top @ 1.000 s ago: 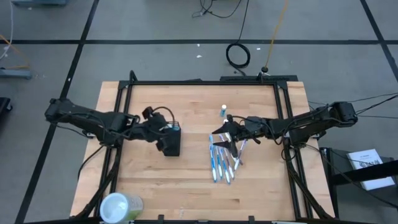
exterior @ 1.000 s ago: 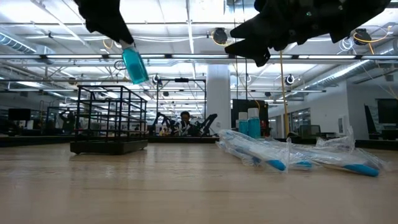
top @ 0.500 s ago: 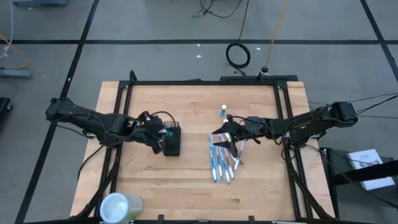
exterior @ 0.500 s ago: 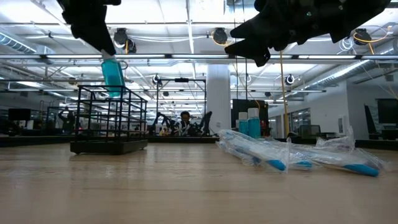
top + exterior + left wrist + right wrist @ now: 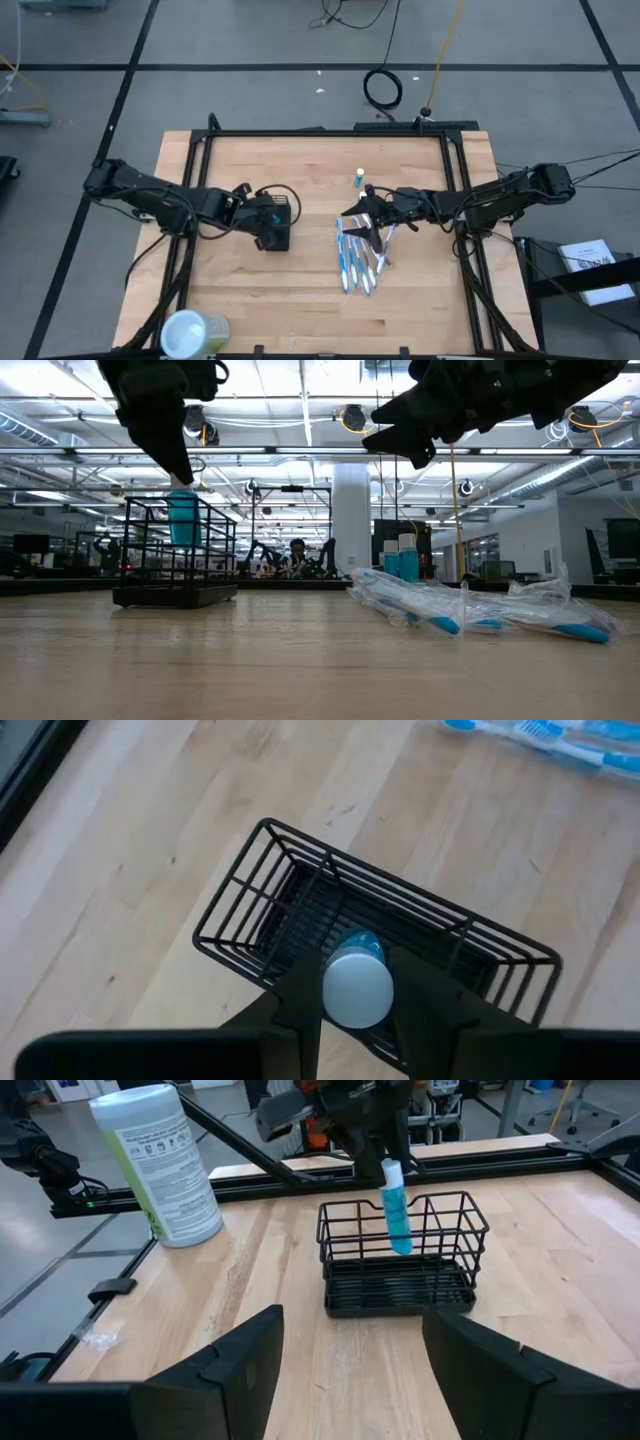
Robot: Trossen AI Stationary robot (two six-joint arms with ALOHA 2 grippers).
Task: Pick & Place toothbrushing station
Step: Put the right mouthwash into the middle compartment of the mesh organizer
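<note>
The black wire holder (image 5: 278,229) stands on the wooden table, left of centre. My left gripper (image 5: 261,213) is above it, shut on a small blue tube with a white cap (image 5: 396,1208). The tube's lower half reaches down inside the holder (image 5: 177,550). Several wrapped blue-white toothbrushes (image 5: 357,258) lie flat on the table right of centre. My right gripper (image 5: 358,217) hovers open over their far ends, holding nothing. Its two fingers frame the right wrist view (image 5: 350,1342). My left gripper pinches the tube's white cap end (image 5: 357,988) between its two fingers. They come from above, slanting down from the table's left. The tube hangs nearly upright below them, its blue lower end (image 5: 183,532) inside the holder and above the holder's floor.
A small white-capped bottle (image 5: 359,178) stands at the far side beyond the toothbrushes. A pale-green round container (image 5: 193,333) sits at the near left corner. A black metal frame (image 5: 330,131) borders the table.
My left gripper has sunk toward the holder and tipped further downward, staying shut. The blue tube, tilted and clear above the holder a second ago, now hangs nearly upright with its lower half inside the holder.
</note>
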